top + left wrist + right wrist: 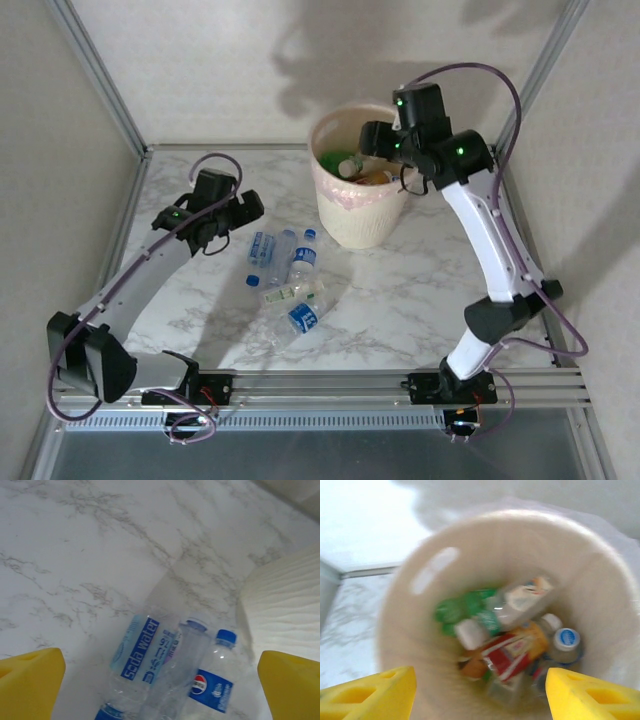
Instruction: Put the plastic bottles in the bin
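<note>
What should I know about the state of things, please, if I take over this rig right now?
Left gripper: jaws wide open and empty, hovering over the loose bottles on the table.
Right gripper: jaws open and empty, above the bin.
Done: several binned bottles lie inside, green and clear, with a red packet.
Left: four or five clear, blue-capped bottles lie clustered beside the bin, to be picked up and dropped in.

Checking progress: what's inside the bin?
Inside the bin: a green bottle, a clear bottle, a red and yellow packet and a blue-capped bottle, piled together. Anything beneath them is covered.
</note>
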